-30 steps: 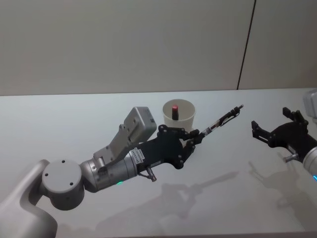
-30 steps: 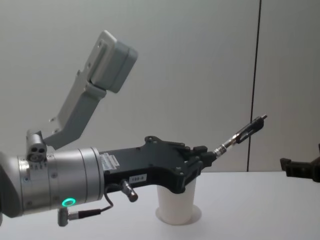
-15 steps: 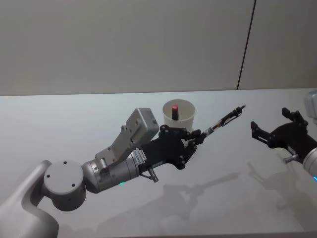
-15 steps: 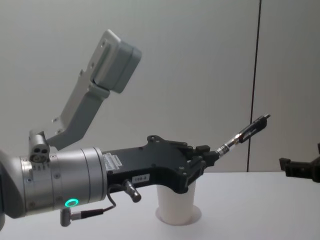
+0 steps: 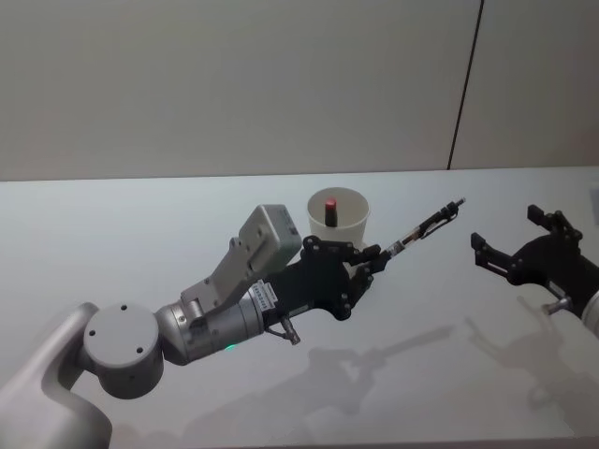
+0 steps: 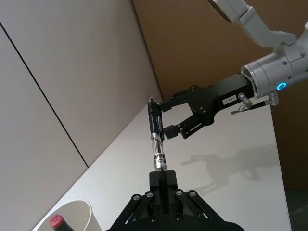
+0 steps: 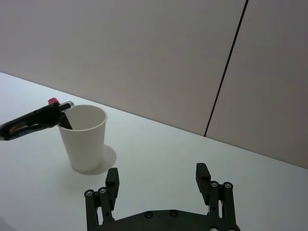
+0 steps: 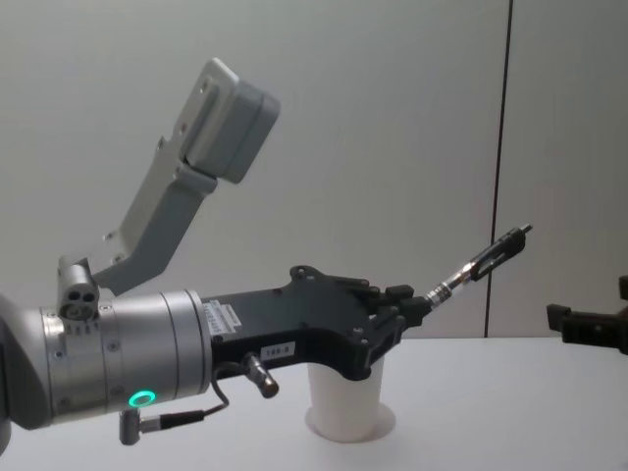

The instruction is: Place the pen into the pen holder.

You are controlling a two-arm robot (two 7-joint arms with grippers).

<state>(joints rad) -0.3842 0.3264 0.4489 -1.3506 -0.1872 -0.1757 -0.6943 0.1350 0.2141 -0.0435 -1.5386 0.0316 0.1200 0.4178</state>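
On the table (image 5: 122,234): plain white matte top, pen holder (image 5: 343,228) standing upright toward the back, soft arm shadows (image 5: 374,358) toward the front. Behind it is a flat grey-beige wall (image 5: 234,84) with one dark vertical seam (image 5: 467,84) right of centre. A red-capped item (image 5: 329,202) leans inside the holder. Left gripper (image 5: 373,257) sits just front-right of the holder, raised off the table, fingers clamped tight on the lower end of the pen (image 5: 426,224). Pen is in the air, tilted up and out to the right, whole length outside the holder; in the chest view its far end sits well above rim level. Right gripper (image 5: 505,229) is well apart on the right, raised well above the table, jaws spread wide.
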